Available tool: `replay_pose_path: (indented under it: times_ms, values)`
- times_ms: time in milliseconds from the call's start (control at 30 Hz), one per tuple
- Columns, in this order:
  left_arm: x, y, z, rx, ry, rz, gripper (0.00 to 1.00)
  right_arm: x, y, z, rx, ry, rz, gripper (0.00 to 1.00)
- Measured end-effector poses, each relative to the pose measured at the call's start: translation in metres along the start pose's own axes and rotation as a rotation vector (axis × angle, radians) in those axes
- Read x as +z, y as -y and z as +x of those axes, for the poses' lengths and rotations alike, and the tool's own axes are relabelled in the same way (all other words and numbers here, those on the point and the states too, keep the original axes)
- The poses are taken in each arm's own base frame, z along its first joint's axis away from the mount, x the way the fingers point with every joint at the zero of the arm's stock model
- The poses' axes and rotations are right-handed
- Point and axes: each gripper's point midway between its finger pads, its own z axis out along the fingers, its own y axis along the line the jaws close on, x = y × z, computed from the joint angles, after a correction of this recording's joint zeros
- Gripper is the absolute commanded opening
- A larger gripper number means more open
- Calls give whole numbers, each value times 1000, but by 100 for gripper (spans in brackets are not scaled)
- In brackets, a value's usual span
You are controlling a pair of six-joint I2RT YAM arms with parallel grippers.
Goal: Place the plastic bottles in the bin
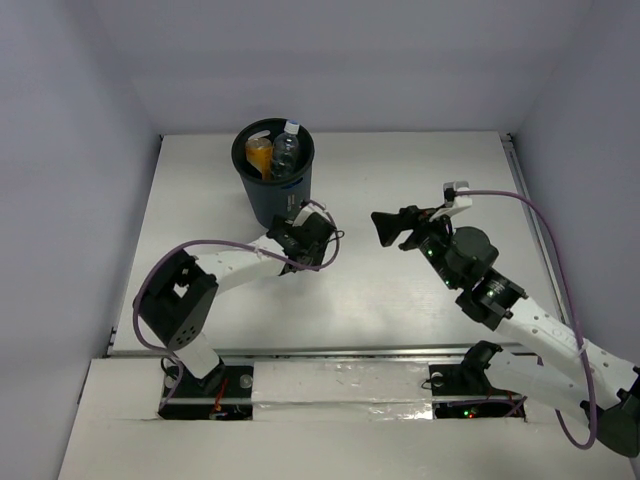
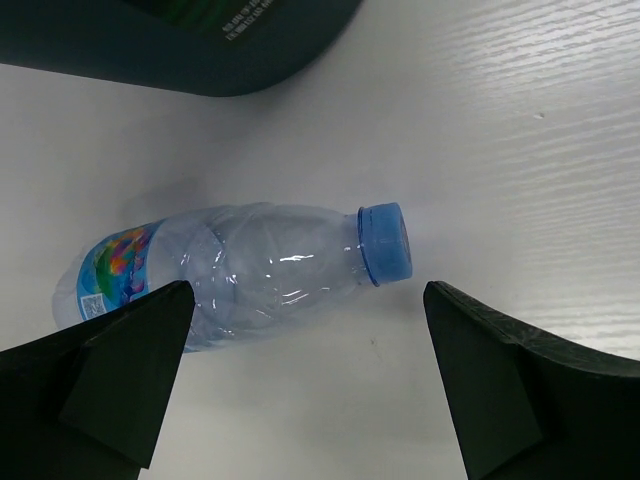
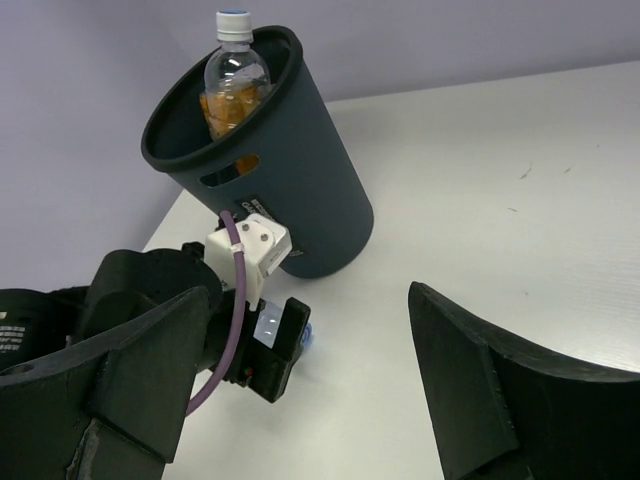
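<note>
A clear plastic bottle with a blue cap and a colourful label lies on its side on the white table, close to the foot of the bin. My left gripper hovers over it, open wide, one finger on either side and nothing held. From above, that gripper hides the bottle. The dark grey bin stands upright at the back left. It holds a clear bottle and an orange-filled one. My right gripper is open and empty over mid-table, pointing at the left gripper.
The right wrist view shows the bin with a bottle sticking above its rim, and the left wrist with its purple cable below it. White walls enclose the table on three sides.
</note>
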Motion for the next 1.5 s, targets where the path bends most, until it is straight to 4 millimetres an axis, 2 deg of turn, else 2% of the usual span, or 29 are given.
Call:
replay_pose_path:
  times_ms: [200,400,433,467,533,667,800,900,1000,1133,1200,1267,1367,1500]
  values:
    - [7,-10,0,-3,1,-56,98,-2,-2,-2,2,3,-11,86]
    - [10,-13,-1,-34,4,-81,79,-2,-3,-2,2,2,-15,86]
    - [11,-13,-1,-34,3,-88,64,-2,-3,-2,2,2,-15,86]
    - [14,-12,-4,-34,7,-97,64,-2,-3,-2,2,2,-16,86]
    - [16,-9,-7,-53,12,-98,57,-2,-3,-2,2,1,-15,86]
    - [13,-2,-14,-92,27,-85,57,-2,-2,-1,0,-2,-14,86]
    - [0,18,-17,-106,41,-29,57,-2,-1,2,-3,-12,-10,86]
    - [-19,32,-24,-115,71,17,60,-1,-1,4,-5,-18,-7,86]
    - [-43,35,-38,-166,127,64,65,-1,0,5,-6,-23,-6,86]
    - [-75,18,-59,-321,229,118,72,0,0,7,-7,-27,-4,85]
    - [-87,5,-60,-422,273,141,74,0,0,7,-8,-27,-5,82]
    - [-92,-11,-50,-532,299,153,77,0,-1,7,-8,-29,-9,76]
    - [-90,-42,-24,-685,314,130,83,0,-2,8,-10,-32,-16,72]
    - [-82,-82,2,-833,332,71,91,-1,-4,9,-10,-39,-28,74]
